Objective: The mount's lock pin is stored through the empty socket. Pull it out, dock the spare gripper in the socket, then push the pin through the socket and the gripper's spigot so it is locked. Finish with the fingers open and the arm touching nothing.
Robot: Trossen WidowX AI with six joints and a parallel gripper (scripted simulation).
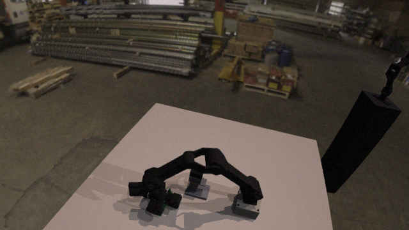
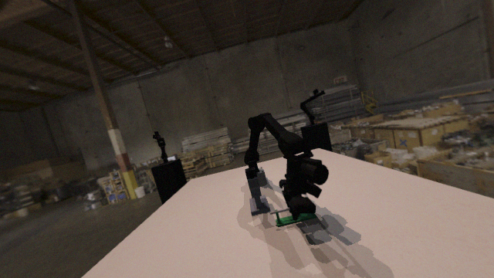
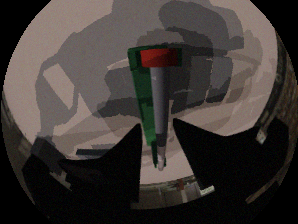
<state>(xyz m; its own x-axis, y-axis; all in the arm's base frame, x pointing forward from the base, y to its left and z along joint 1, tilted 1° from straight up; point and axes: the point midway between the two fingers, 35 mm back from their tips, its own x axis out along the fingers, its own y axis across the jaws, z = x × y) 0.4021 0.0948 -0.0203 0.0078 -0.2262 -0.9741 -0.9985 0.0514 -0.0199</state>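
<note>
The lock pin [image 3: 160, 99], a grey shaft with a red head [image 3: 158, 56], lies along a green pad [image 3: 141, 92] [image 2: 293, 220] [image 1: 168, 191] on the white table. Its shaft end shows in the exterior view [image 2: 279, 211]. My gripper [image 3: 157, 124] [image 1: 160, 204] [image 2: 299, 213] is low over the pad, partly open, with its fingers on either side of the pin's tail end and not closed on it. The grey mount [image 1: 198, 191] [image 2: 258, 204] stands just behind, with a dark block [image 1: 195, 176] [image 2: 256, 178] on top. I cannot tell the socket's details.
The arm's grey base [image 1: 245, 209] sits at the table's front right. A tall black pedestal [image 1: 358, 140] with a camera arm stands off the table to the right. Warehouse racks and pallets lie far behind.
</note>
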